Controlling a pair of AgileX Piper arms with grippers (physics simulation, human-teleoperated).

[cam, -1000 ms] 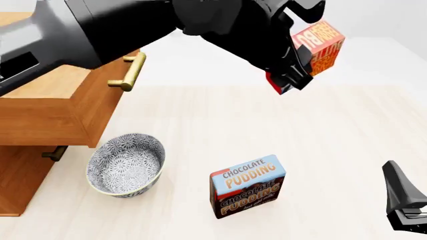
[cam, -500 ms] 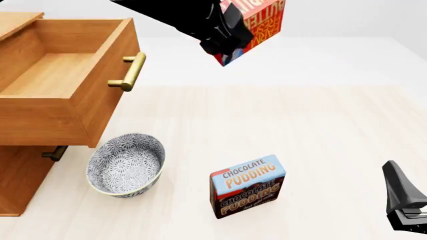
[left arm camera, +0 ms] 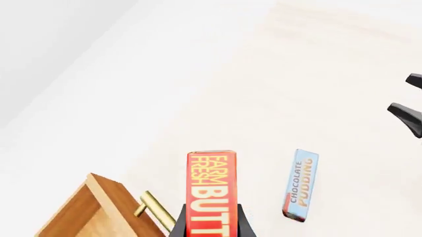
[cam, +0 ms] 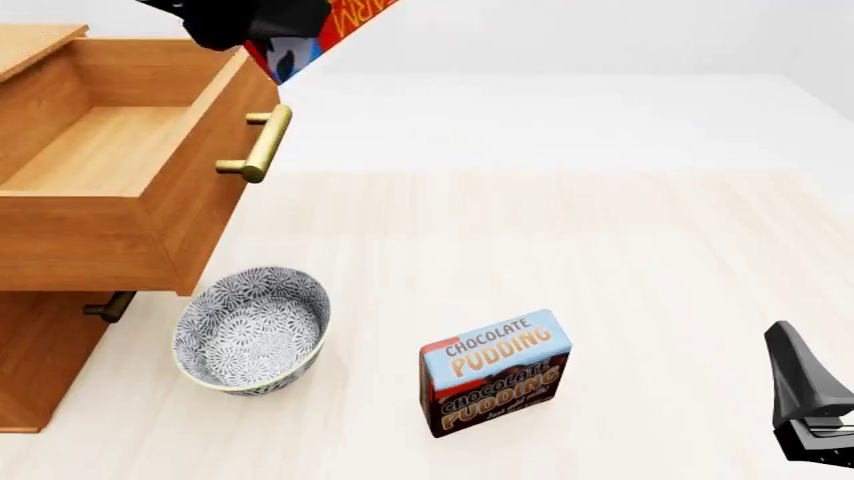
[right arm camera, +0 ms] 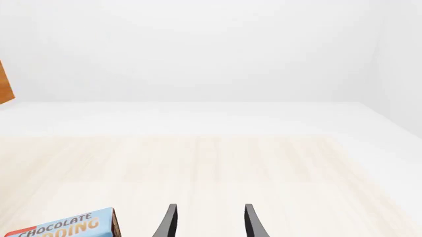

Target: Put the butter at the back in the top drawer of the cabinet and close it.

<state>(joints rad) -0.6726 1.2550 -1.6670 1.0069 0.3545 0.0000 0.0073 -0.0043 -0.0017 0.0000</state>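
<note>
The butter (cam: 350, 18), a red-and-orange box, hangs high at the top edge of the front view, just right of the open top drawer's front panel. My left gripper (cam: 274, 40) is shut on it. In the left wrist view the butter (left arm camera: 209, 192) sits between the two dark fingers (left arm camera: 180, 226), with the drawer corner (left arm camera: 99, 212) and its brass handle (left arm camera: 155, 210) close beside it. The top drawer (cam: 120, 150) of the cabinet (cam: 40, 350) is pulled out and its floor is bare. My right gripper (right arm camera: 209, 222) rests low at the near right, open and holding nothing.
A patterned bowl (cam: 251, 328) stands on the table under the open drawer's front. The chocolate pudding box (cam: 494, 372) stands upright near the front middle. A lower drawer handle (cam: 107, 305) shows beneath the open drawer.
The left arm has swung left with the butter, from above the table's back right to beside the drawer front, uncovering the drawer. The right arm is unmoved.
</note>
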